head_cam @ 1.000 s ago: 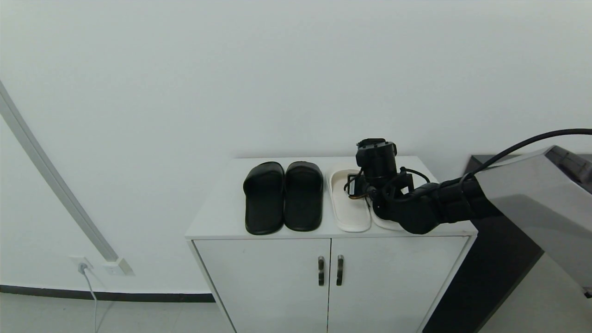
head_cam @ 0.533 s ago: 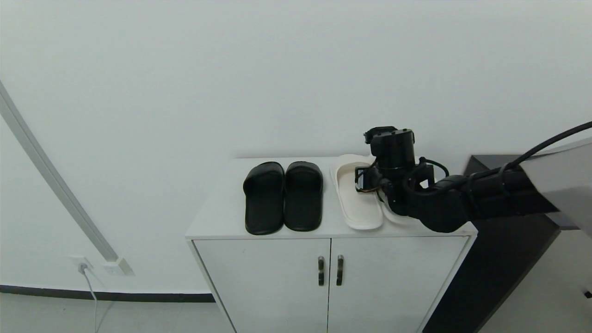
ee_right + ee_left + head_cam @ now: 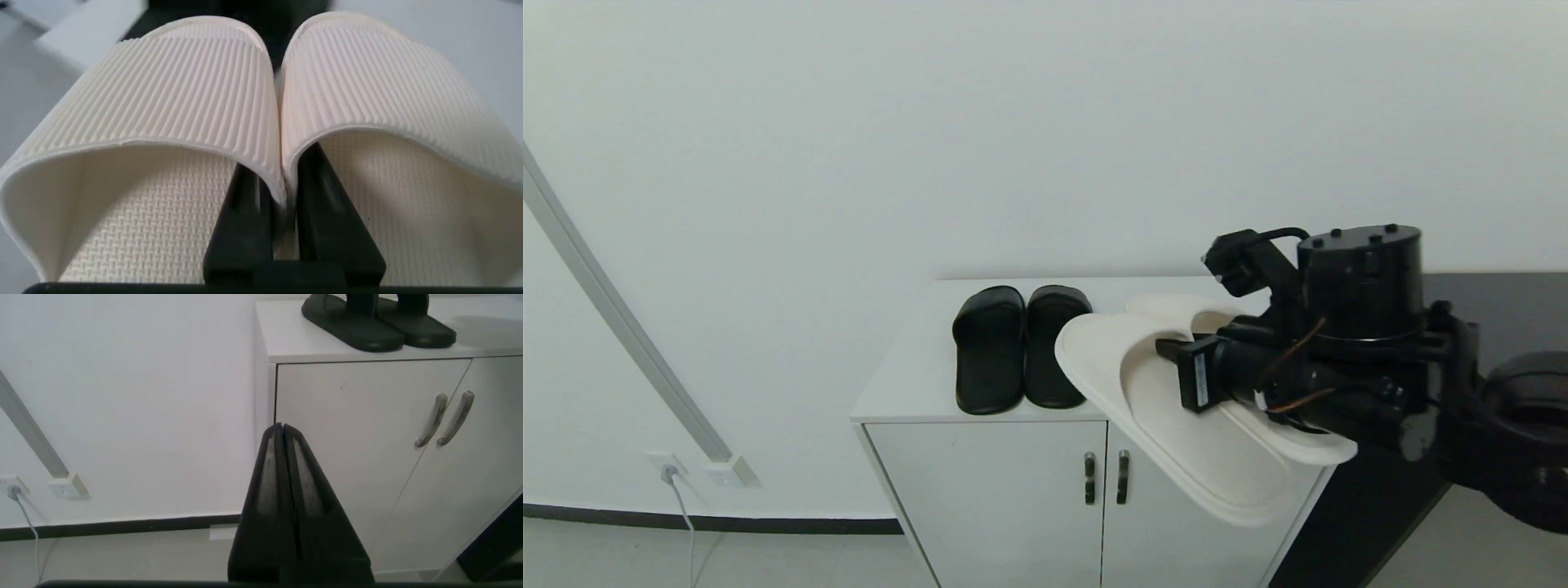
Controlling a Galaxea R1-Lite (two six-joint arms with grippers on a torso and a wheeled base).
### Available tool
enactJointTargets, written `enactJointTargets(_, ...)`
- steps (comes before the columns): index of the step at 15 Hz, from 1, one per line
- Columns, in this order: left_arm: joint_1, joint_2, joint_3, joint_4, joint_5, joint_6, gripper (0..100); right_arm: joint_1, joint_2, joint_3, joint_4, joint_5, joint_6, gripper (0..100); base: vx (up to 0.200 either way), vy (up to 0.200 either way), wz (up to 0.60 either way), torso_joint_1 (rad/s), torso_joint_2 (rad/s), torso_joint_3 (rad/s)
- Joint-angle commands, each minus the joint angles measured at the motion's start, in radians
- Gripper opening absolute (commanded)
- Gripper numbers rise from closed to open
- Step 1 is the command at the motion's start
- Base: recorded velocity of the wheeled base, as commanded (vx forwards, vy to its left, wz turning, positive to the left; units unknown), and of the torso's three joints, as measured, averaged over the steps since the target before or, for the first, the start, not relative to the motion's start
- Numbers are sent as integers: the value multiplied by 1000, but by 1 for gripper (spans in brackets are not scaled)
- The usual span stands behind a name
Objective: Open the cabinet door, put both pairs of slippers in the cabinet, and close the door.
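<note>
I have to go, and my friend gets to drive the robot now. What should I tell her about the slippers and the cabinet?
Right gripper: shut on the white slippers, pinching both by their inner straps, held in the air in front of the cabinet.
Left gripper: shut, holding nothing, low, facing the cabinet front.
Black slippers: side by side on the cabinet top.
Cabinet doors: both shut.
Done: white pair picked up.
Left: open a door, put both pairs inside, close it.

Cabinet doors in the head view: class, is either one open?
No, both cabinet doors sit shut and flush, their handles side by side.
</note>
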Motion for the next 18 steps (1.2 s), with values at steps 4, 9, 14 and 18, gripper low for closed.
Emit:
enactJointTargets(4,0,1,0,1,-1,0,0,27,-302,291,6,255,-48,0,0,0,0,0,0,0)
enactJointTargets(9,0,1,0,1,-1,0,0,59,-267,331,-1,293,-79,0,0,0,0,0,0,0)
enactJointTargets(14,0,1,0,1,-1,2,0,86,-268,348,0,292,-99,0,-120,0,0,4,2,0)
enactJointTargets(18,0,1,0,-1,-1,0,0,86,-268,375,-1,295,-111,0,-150,0,0,2,3,2)
